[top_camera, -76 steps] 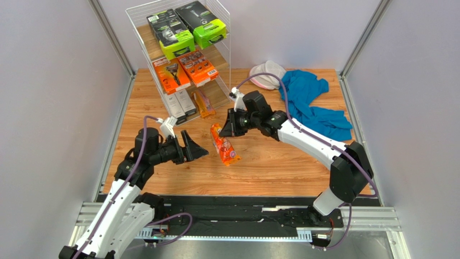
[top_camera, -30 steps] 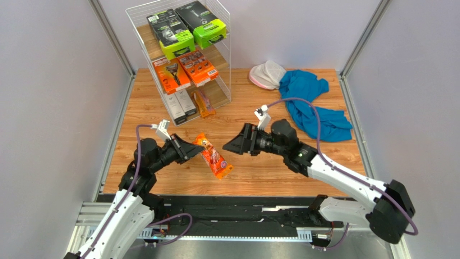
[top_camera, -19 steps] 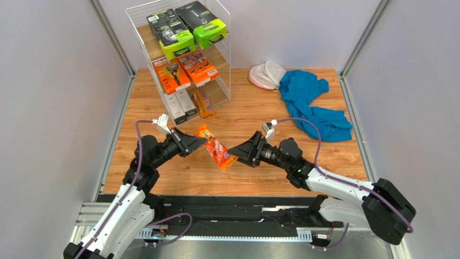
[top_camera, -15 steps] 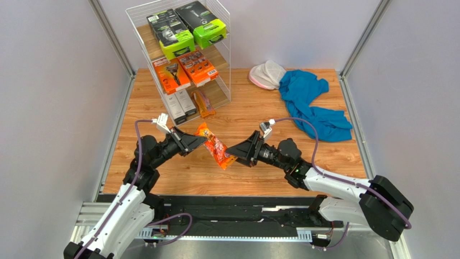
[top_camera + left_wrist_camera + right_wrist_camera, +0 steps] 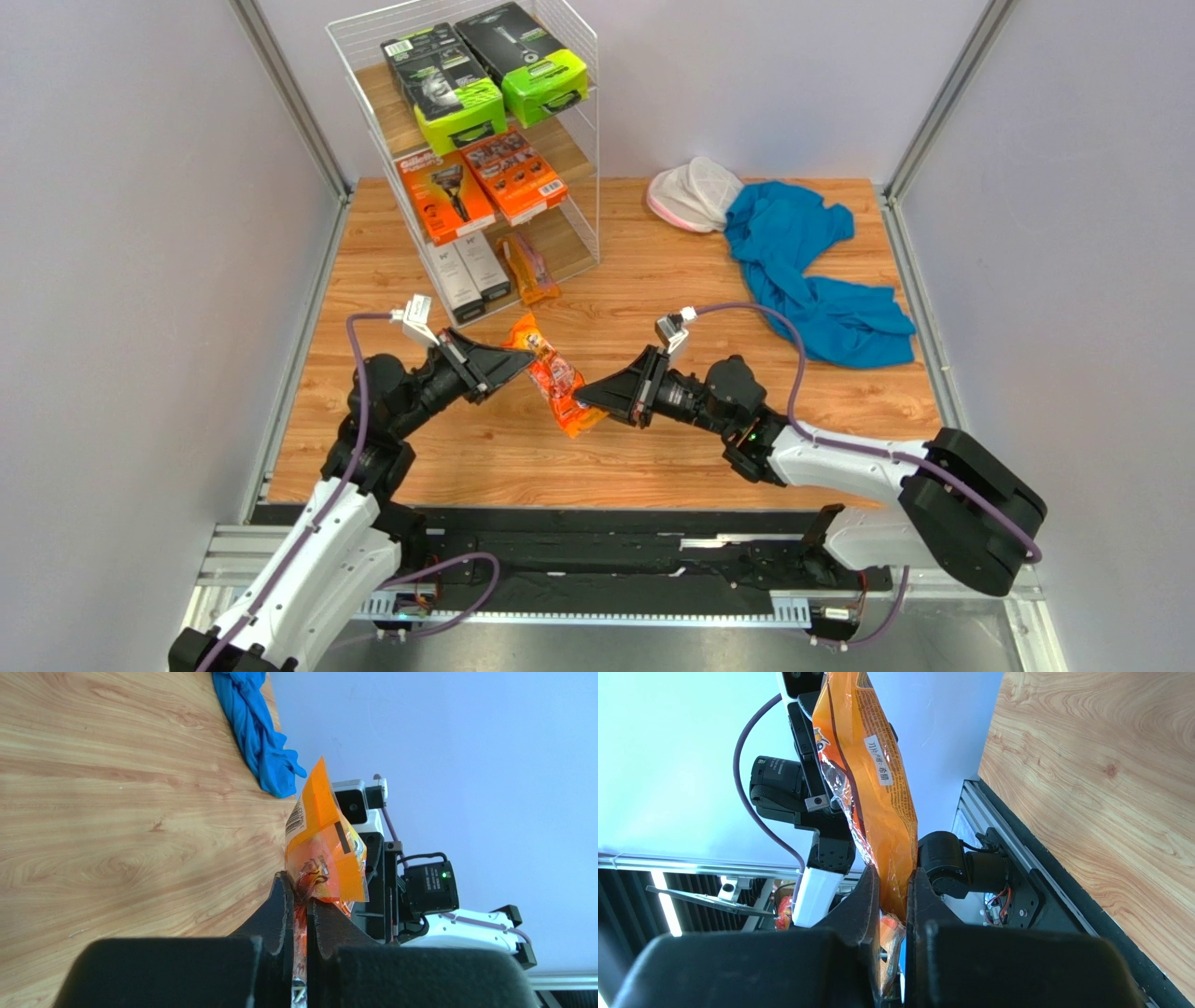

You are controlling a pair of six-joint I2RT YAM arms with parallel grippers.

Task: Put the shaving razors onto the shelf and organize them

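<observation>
The left gripper [image 5: 516, 367] is pinched tight on one end of a narrow orange blister pack [image 5: 554, 381]. The right gripper [image 5: 589, 398] is pinched on the opposite end. The pack is held in the air between the two, running diagonally over the middle of the table [image 5: 673, 462] in front of the shelf [image 5: 567, 238]. In the left wrist view the jaws stand almost together with the pack's edge [image 5: 324, 855] clamped between them. In the right wrist view the jaws likewise press on either face of the pack [image 5: 875, 791], with nothing else in the grip. On the shelf, the top tier carries two black packs with lime-green ends [image 5: 456, 87], side by side. The middle tier carries two orange boxes [image 5: 480, 185], also side by side. The bottom tier holds two grey-white upright boxes [image 5: 470, 270] and, just beside them to the right, a second narrow orange pack [image 5: 530, 269]. Whether that pack lies flat or leans on the boxes cannot be told from overhead. A blue cloth [image 5: 814, 266] lies crumpled at the far right of the table, touching a white rounded item [image 5: 694, 192].
</observation>
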